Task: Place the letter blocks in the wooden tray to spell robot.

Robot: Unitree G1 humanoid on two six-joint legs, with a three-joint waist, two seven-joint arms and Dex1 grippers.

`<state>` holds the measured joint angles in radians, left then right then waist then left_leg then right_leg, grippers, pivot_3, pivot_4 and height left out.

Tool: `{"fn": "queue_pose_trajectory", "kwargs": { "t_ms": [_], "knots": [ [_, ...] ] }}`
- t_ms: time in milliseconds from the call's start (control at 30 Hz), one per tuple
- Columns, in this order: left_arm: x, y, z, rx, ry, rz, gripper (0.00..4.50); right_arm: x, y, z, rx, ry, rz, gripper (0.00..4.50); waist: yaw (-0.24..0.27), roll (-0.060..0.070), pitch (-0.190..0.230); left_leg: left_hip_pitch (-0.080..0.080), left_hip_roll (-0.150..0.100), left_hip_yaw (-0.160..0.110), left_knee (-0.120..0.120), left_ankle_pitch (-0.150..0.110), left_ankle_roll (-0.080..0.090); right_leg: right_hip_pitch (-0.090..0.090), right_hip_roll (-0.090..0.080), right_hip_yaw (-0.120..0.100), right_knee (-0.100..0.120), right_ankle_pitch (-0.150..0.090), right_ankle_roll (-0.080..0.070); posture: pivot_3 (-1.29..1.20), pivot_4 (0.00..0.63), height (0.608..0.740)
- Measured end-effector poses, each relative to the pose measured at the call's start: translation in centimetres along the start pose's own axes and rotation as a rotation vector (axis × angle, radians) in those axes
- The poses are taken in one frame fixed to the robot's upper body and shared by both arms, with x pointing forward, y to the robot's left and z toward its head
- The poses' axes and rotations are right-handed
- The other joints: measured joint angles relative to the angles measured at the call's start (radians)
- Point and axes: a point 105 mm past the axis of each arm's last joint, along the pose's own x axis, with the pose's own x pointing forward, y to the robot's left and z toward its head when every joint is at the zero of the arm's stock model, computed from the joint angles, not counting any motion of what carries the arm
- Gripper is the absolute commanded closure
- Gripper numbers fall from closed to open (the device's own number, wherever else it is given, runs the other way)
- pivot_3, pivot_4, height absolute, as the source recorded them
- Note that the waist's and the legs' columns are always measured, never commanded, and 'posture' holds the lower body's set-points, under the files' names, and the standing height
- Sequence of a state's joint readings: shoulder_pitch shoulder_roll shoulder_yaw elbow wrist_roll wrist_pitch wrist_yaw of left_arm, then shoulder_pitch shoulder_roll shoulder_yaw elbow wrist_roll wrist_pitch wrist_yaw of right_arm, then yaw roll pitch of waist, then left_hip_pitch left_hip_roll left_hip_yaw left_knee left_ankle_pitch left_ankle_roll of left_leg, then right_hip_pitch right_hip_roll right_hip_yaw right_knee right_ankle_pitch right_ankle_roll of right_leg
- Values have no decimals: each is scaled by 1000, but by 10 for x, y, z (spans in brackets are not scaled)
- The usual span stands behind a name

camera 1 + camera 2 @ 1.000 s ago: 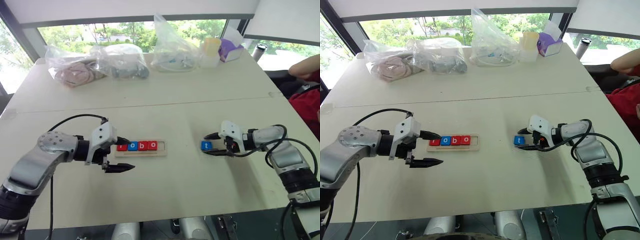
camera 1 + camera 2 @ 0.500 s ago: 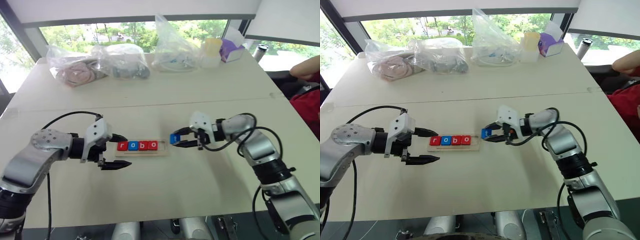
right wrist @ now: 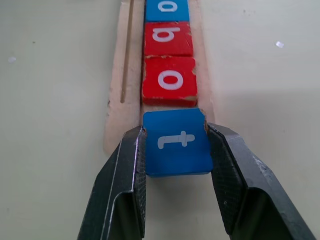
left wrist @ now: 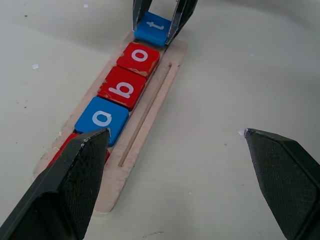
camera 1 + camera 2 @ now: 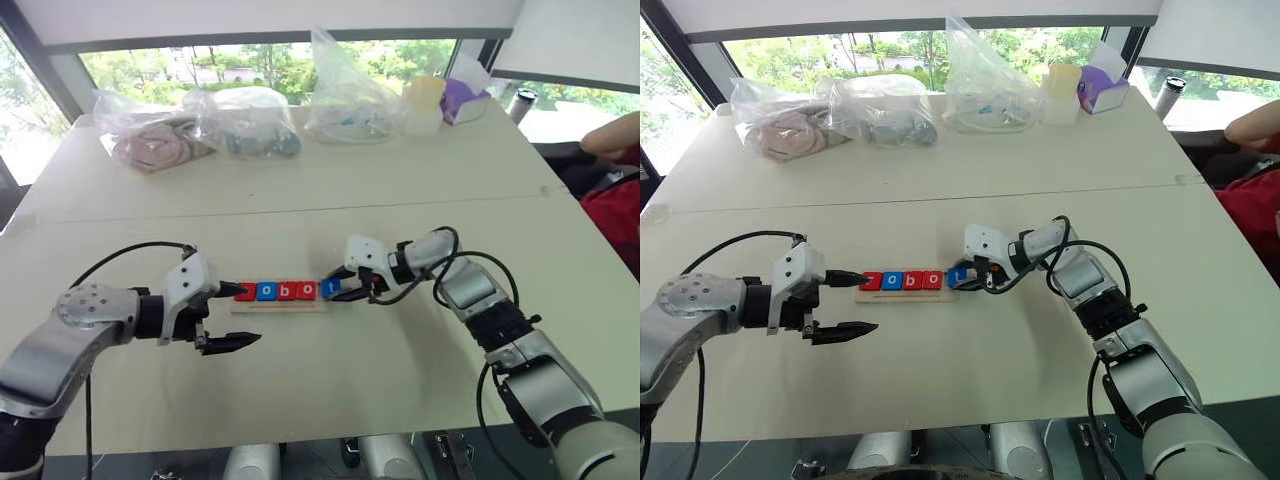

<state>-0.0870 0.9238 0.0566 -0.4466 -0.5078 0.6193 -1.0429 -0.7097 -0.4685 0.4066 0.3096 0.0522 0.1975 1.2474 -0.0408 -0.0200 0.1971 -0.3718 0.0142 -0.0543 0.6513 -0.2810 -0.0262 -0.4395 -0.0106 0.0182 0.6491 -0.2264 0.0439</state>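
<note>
The wooden tray [image 5: 276, 306] lies mid-table. In it stand a red r block [image 5: 245, 292], a blue o [image 4: 102, 119], a red b [image 4: 122, 87] and a red o [image 3: 170, 80]. My right gripper [image 3: 175, 131] is shut on the blue t block [image 3: 176, 142] and holds it at the tray's right end, just past the red o. I cannot tell whether the t rests in the tray. My left gripper [image 5: 245, 316] hovers open at the tray's left end, one finger [image 4: 75, 170] hiding part of the r.
Clear plastic bags [image 5: 240, 120] of items line the table's far edge, with a pale cup [image 5: 421, 100] and a purple box [image 5: 460, 98]. A person's arm [image 5: 610, 135] shows at the far right. A seam [image 5: 300, 208] crosses the table.
My right gripper has carried the blue t block leftward across the table to the tray's right end. The left gripper has stayed open beside the tray's left end.
</note>
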Motion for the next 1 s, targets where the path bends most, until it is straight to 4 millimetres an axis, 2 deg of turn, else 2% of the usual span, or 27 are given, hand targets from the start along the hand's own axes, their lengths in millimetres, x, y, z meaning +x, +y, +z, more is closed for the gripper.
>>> {"fn": "queue_pose_trajectory", "kwargs": {
  "t_ms": [500, 867, 1000],
  "knots": [
    [4, 7, 8, 17, -34, 27, 0, 12, 1, 7, -5, -24, -1, 3286, -2, 0, 0, 0, 0, 0, 0, 0, 0, 0, 0, 0, 0, 0, 0, 0, 150, 740],
    [8, 7, 6, 16, -34, 28, 0, 18, 2, 10, -2, -31, 0, 3286, -2, 0, 0, 0, 0, 0, 0, 0, 0, 0, 0, 0, 0, 0, 0, 0, 150, 740],
    [8, 8, 5, 18, -34, 41, 0, 20, 1, 11, 3, -35, -9, 1388, -2, 0, 0, 0, 0, 0, 0, 0, 0, 0, 0, 0, 0, 0, 0, 0, 150, 740]
  ]
}}
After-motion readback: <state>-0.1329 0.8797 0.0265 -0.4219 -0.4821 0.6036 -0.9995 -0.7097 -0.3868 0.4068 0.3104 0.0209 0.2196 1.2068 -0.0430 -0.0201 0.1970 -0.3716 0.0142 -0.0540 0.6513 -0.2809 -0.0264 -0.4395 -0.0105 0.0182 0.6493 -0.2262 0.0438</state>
